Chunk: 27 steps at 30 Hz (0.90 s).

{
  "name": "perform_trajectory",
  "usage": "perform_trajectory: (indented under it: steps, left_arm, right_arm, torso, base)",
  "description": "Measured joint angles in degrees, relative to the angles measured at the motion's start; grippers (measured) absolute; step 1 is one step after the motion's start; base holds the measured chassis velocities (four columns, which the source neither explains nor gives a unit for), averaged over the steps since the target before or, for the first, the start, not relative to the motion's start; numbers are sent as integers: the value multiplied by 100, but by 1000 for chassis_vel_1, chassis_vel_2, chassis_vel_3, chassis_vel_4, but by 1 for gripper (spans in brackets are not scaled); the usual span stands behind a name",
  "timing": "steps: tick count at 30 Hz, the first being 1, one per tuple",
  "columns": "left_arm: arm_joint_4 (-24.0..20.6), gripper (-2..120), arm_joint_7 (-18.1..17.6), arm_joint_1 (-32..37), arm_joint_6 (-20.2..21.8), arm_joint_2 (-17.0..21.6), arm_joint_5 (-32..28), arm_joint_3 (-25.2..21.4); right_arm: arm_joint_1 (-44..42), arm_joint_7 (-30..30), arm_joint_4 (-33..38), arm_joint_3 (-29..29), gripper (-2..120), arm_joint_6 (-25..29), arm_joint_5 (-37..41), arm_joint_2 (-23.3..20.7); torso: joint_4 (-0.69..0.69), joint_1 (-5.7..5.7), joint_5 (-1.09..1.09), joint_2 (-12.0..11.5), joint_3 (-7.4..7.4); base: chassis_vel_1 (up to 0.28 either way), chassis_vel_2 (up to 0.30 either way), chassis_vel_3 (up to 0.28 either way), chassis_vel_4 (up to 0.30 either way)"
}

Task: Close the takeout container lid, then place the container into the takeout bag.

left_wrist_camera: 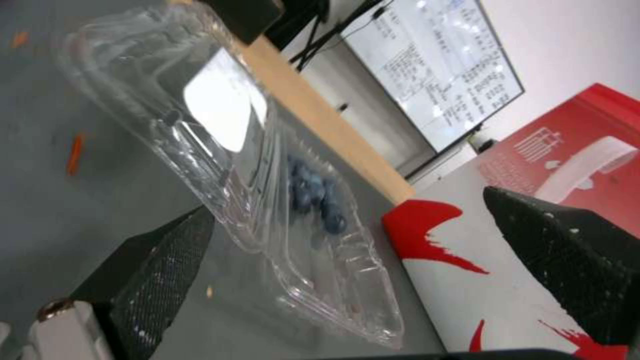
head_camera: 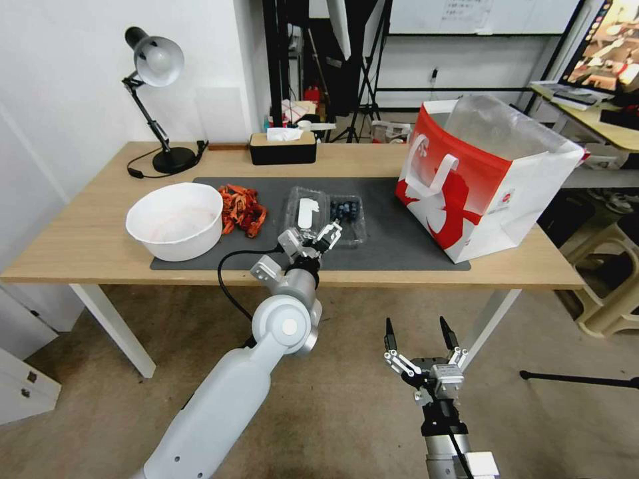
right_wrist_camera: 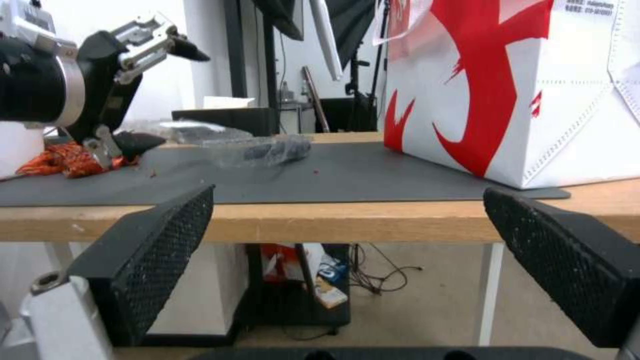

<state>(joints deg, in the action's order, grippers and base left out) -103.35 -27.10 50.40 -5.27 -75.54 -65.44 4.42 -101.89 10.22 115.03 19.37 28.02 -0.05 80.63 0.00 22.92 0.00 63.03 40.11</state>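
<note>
The takeout container (head_camera: 345,213) lies open on the grey mat (head_camera: 399,246), with dark blueberries (left_wrist_camera: 317,200) in its tray. Its lid (head_camera: 306,209), marked by a white sticker (left_wrist_camera: 223,107), is folded out toward the bowl side. My left gripper (head_camera: 310,238) is open at the container's near edge, one finger (right_wrist_camera: 137,142) low by the mat and the other raised. The red-and-white takeout bag (head_camera: 486,179) stands open to the right of the container. My right gripper (head_camera: 419,332) hangs open below and in front of the table edge.
A white bowl (head_camera: 176,219) and a heap of red-orange shreds (head_camera: 243,209) sit left of the container. A black tissue box (head_camera: 283,148) and a desk lamp (head_camera: 156,66) stand at the back. A beige stool (head_camera: 612,286) is beside the table's right end.
</note>
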Motion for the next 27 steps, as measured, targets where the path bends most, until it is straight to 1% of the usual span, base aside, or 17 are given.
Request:
perform_trajectory:
  steps: [2, 3, 4, 7, 8, 11, 12, 25, 27]
  left_arm:
    - [0, 100, 176, 43, -65, 53, 317, 51]
    - [0, 100, 314, 71, -113, 89, 578, 92]
    - [0, 100, 314, 71, -113, 89, 578, 92]
    - [73, 100, 610, 107, -250, 159, 1276, 210]
    - [73, 100, 610, 107, -250, 159, 1276, 210]
    - [162, 100, 832, 74, -409, 207, 1838, 370]
    - [179, 100, 876, 49, -434, 216, 1919, 412]
    - [270, 100, 1055, -347, -436, 287, 1904, 676]
    - [278, 100, 1147, -413, -418, 314, 1881, 744]
  right_arm:
    - [-9, -3, -5, -1, 100, 10, -9, 3]
    - [-17, -4, -9, -1, 100, 17, -14, 0]
    - [-17, -4, -9, -1, 100, 17, -14, 0]
    - [-35, -4, -9, 14, 100, 31, -17, -20]
    - [-35, -4, -9, 14, 100, 31, -17, -20]
    - [-56, -5, -5, 29, 100, 45, -30, -34]
    - [-64, -5, -4, 36, 100, 57, -52, -33]
    - [-105, -9, 11, 91, 100, 121, -126, -26]
    - [-99, -6, 18, 95, 100, 121, -129, -25]
  torso:
    - [0, 0, 0, 0, 0]
    - [0, 0, 0, 0, 0]
    - [0, 0, 0, 0, 0]
    - [1, 0, 0, 0, 0]
    - [1, 0, 0, 0, 0]
    - [0, 0, 0, 0, 0]
    - [0, 0, 0, 0, 0]
    - [0, 0, 0, 0, 0]
    - [0, 0, 0, 0, 0]
  base:
    - [0, 0, 0, 0]
    - [0, 0, 0, 0]
    - [0, 0, 0, 0]
    - [0, 0, 0, 0]
    - [0, 0, 0, 0]
    - [0, 0, 0, 0]
    - [0, 0, 0, 0]
    - [0, 0, 0, 0]
    - [0, 0, 0, 0]
